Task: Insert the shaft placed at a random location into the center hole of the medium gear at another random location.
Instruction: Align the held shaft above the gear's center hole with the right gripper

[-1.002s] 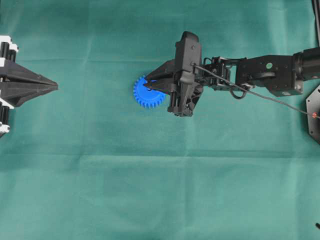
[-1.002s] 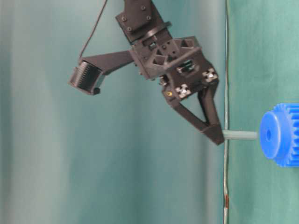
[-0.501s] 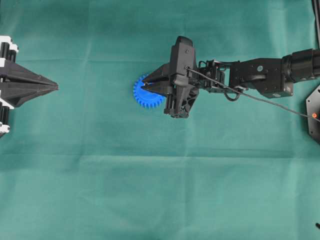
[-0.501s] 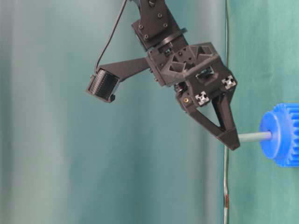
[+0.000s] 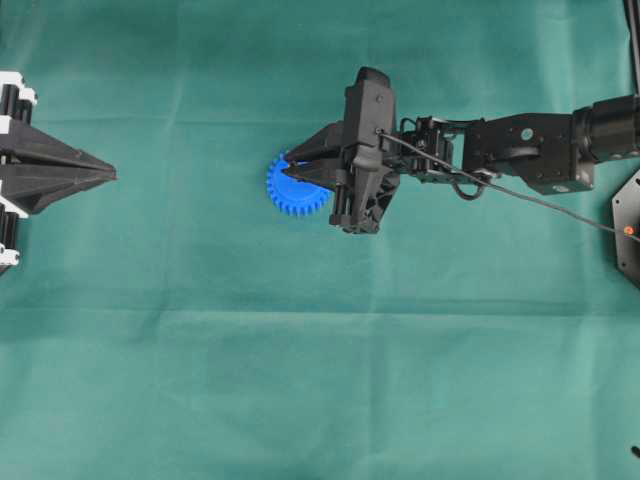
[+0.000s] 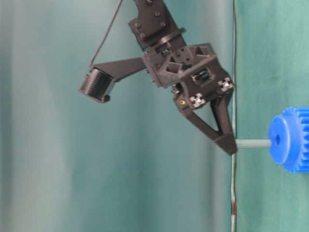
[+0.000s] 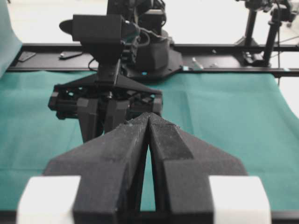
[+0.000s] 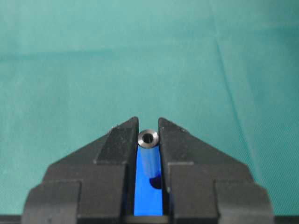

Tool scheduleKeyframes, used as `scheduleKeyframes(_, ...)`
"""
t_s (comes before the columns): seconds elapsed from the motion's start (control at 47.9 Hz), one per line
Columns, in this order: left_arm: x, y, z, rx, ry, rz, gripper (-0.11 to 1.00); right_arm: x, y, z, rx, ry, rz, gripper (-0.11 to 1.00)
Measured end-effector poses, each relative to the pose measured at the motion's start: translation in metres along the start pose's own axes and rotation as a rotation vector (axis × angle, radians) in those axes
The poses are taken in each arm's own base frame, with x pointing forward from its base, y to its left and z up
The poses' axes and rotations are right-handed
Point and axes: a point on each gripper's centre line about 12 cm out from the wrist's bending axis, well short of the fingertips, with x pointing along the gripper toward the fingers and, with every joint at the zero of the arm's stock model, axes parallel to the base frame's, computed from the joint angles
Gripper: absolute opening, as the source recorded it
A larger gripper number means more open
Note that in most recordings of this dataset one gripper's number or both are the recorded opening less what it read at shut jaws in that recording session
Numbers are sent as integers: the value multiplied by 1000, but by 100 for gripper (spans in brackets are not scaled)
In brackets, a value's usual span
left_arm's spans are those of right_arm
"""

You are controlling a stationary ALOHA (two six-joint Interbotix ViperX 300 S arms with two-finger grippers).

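Observation:
The blue medium gear [image 5: 292, 193] lies flat on the green cloth, partly under my right gripper [image 5: 290, 170]. That gripper is shut on the grey shaft [image 6: 253, 143], which it holds upright above the gear. In the table-level view the shaft's lower end is at the raised hub of the gear [image 6: 291, 141], just beside the small dark center hole [image 6: 277, 140], which still shows. In the right wrist view the shaft's top [image 8: 148, 137] sits between the fingers, with blue gear [image 8: 145, 200] below. My left gripper [image 5: 110, 175] is shut and empty at the far left.
Green cloth [image 5: 320, 380] covers the whole table. The right arm [image 5: 520, 150] and its cable reach in from the right edge. The left wrist view shows the left gripper [image 7: 148, 116] pointing at the right arm across the cloth.
My right gripper pushed the shaft down onto the gear's hub half a second ago, then drew back slightly; the shaft's end now stands at the hub's face. The left arm has not moved.

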Motion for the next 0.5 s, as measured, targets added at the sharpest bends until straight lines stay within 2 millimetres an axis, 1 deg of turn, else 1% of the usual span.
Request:
scheduleKeyframes(0.25,0,0,0,0,0,0,0,-1,-1,2,3,-6,-3,13)
scheduleKeyframes(0.501,0,0,0,-1,0,0,0,-2,-3,-4,4,9,-6,13)
